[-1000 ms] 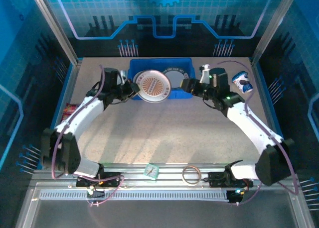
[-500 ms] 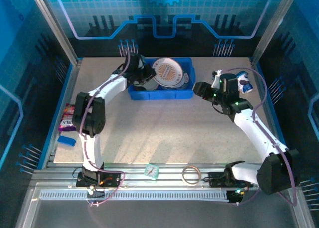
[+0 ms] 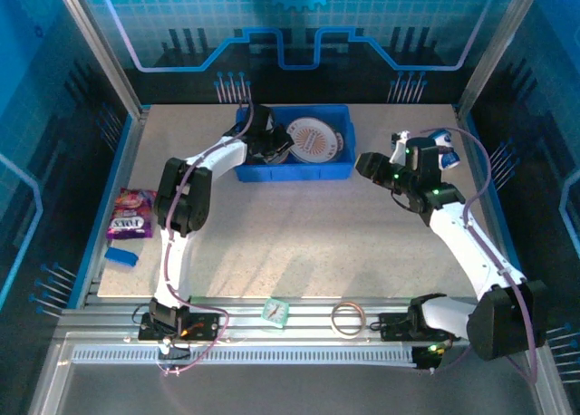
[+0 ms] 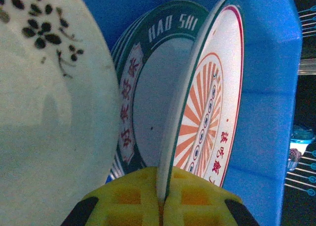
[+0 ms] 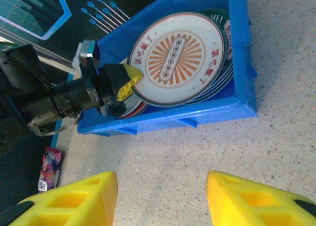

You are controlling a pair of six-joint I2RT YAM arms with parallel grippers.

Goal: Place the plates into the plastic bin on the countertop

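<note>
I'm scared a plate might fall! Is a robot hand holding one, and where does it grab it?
The left gripper pinches the sunburst plate by its rim. The right gripper is open and holds nothing.

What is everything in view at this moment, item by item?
plastic bin: one, bright blue, far middle of countertop
sunburst plate: one, white-orange, in the bin, topmost
green-rimmed plate: one, behind it
floral plate: one, white, alongside; full stack count unclear
snack packet: one, purple-pink, left edge
blue block: one, beside packet
blue-white object: one, far right
tape ring: one, tan, front rail
teal object: one, front rail
left gripper: shut on sunburst plate's rim
right gripper: open, empty
</note>
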